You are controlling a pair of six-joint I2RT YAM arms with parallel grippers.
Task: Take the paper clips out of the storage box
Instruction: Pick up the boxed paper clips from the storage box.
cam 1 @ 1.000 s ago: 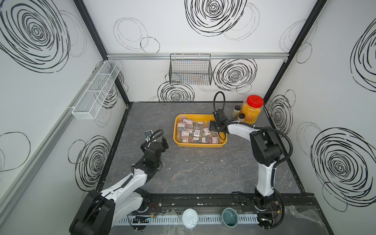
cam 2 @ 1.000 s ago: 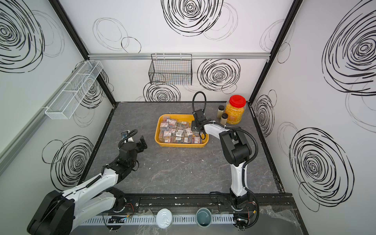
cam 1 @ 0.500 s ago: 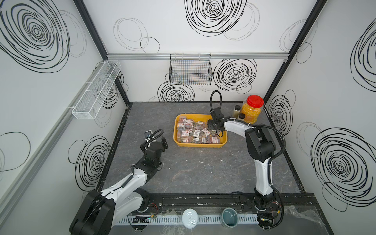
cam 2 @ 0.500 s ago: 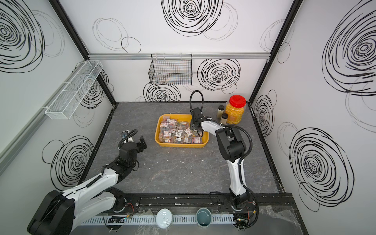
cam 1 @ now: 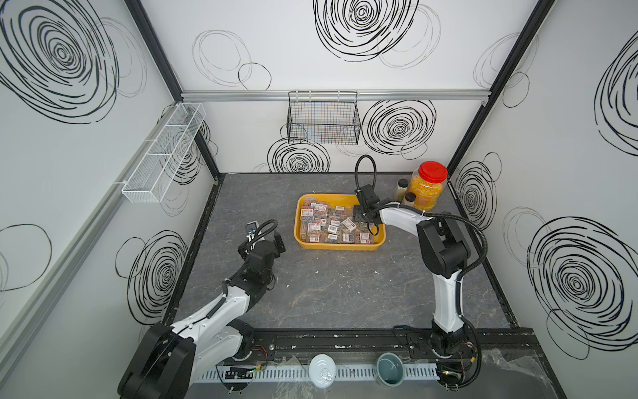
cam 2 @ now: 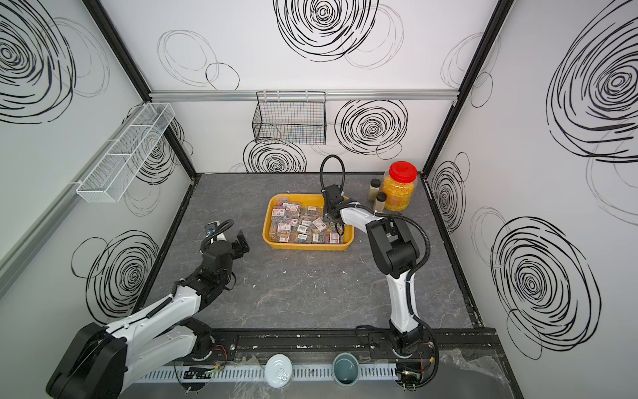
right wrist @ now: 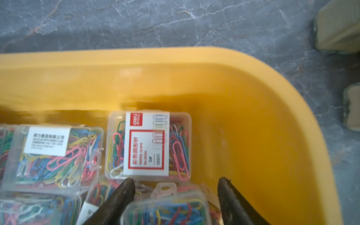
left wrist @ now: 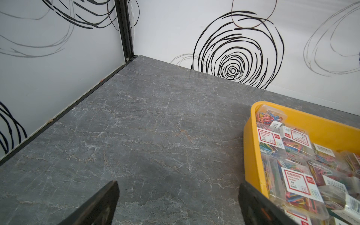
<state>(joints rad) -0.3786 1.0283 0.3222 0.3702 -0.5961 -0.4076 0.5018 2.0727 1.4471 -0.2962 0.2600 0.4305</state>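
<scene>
**A:** What does the counter (cam 1: 328, 286) look like?

**B:** It is a matte grey slab, veined like marble. Toward its twelve o'clock lies the storage box (cam 1: 340, 246), a shallow rectangle of smooth yellow-orange plastic with rounded corners and a rolled rim.

**A:** And the paper clips?

**B:** They are all inside the box. The paper-clip cases (cam 1: 331, 222) are small, clear, hard-plastic rectangles heaped at odd angles. Each is packed with thin wire clips in pink, blue, green, yellow and white, and most carry a white-and-red paper label.

**A:** The pincers?

**B:** The right pincer (right wrist: 175, 182) dips into the box near its two o'clock corner. Its dark tapered fingers are partly apart with one clear case between them, and I cannot tell whether they press it. The left pincer (left wrist: 178, 185) hangs spread wide over bare counter at the box's nine o'clock, holding nothing.

**A:** Anything else?

**B:** A round clear jar (cam 1: 426, 193) of yellow kernels with a red lid stands at the box's two o'clock.
</scene>
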